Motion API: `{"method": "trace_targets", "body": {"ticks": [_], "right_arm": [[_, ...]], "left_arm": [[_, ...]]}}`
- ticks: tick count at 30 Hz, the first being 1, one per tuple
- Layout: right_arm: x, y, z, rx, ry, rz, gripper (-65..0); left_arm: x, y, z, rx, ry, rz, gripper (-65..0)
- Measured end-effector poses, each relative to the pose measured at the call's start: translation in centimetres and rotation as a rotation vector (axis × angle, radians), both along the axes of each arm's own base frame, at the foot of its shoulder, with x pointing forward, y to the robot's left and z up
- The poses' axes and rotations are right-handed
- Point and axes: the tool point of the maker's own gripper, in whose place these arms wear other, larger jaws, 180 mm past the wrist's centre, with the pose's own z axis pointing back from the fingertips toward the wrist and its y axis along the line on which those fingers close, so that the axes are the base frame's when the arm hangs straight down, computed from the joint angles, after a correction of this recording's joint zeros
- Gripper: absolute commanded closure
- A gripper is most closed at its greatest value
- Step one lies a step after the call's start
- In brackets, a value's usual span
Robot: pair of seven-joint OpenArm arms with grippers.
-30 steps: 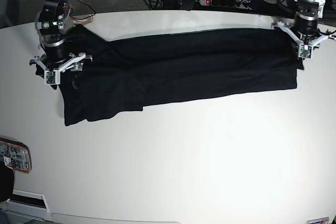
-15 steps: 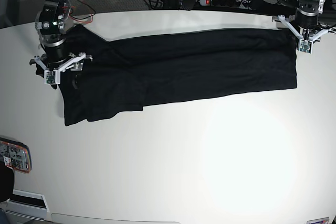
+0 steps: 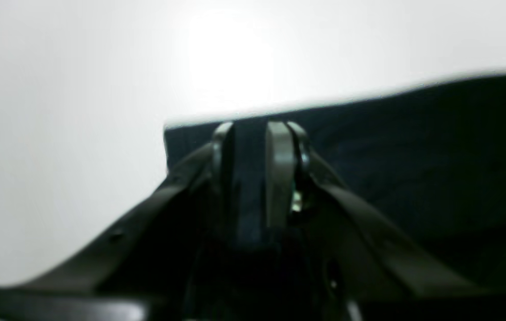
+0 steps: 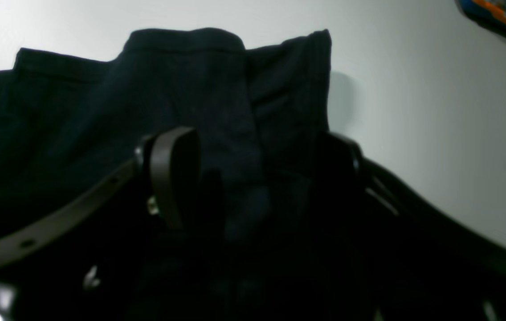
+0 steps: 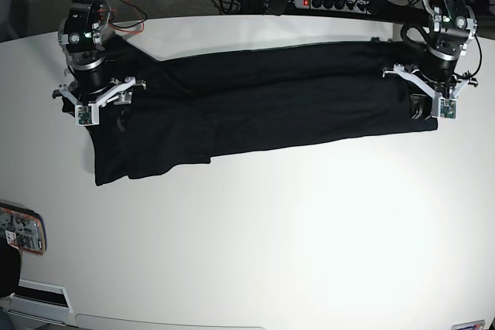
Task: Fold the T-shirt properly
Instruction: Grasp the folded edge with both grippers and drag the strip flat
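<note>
T-shirt [image 5: 263, 102] lies stretched along the table's [image 5: 309, 229] far edge in a long band. Left gripper [image 3: 256, 133] hovers above its end; right gripper [image 4: 253, 147] straddles bunched cloth, jaws wide, apparently for the next fold.

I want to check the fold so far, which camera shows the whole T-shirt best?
The base view: the T-shirt lies there end to end, a long band on the table. Each wrist view shows only one end of it, close up and blurred.

No text or label can be read anywhere.
</note>
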Motion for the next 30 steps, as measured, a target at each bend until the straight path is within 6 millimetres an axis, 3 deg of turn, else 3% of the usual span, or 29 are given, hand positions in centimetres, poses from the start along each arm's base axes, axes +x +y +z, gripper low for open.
{"method": "trace_targets", "body": {"ticks": [2,5,8,12,15,18,22,30], "right_arm": [[0.7,0.4,-0.1,0.004,0.008,0.007,-39.4],[3.8,2.0,1.0,0.021,-0.031,0.045,-39.4],[5.9,3.4,1.3,0.059,-0.062,0.078,-39.4],[4.0,3.0,-1.8,0.055,0.042,0.062,-39.4],[4.1,2.9,-2.4,0.057,0.054,0.058,-39.4],[4.4,2.9,-2.9,0.072,0.051,0.054,-39.4],[2.7,2.6,-6.0,0.091,0.142,0.036,-39.4],[2.7,2.4,-7.6,0.136,0.124,0.017,-39.4]], "left_arm": [[0.3,0.5,-1.4,-0.021,0.044,0.026,-12.4],[1.1,0.2,-2.8,-0.056,0.047,0.027,-12.4],[0.1,-0.6,-5.9,-0.096,0.135,0.021,-12.1],[-0.7,-0.7,-8.6,-0.128,0.203,0.03,-8.4],[0.6,-0.1,-9.5,-0.153,0.191,0.03,-7.9],[1.7,0.7,-9.9,-0.15,0.15,0.025,-7.9],[2.6,0.8,-10.2,-0.175,0.076,0.003,-7.9],[5.0,1.6,-10.7,-0.179,0.07,-0.003,-7.9]]}}
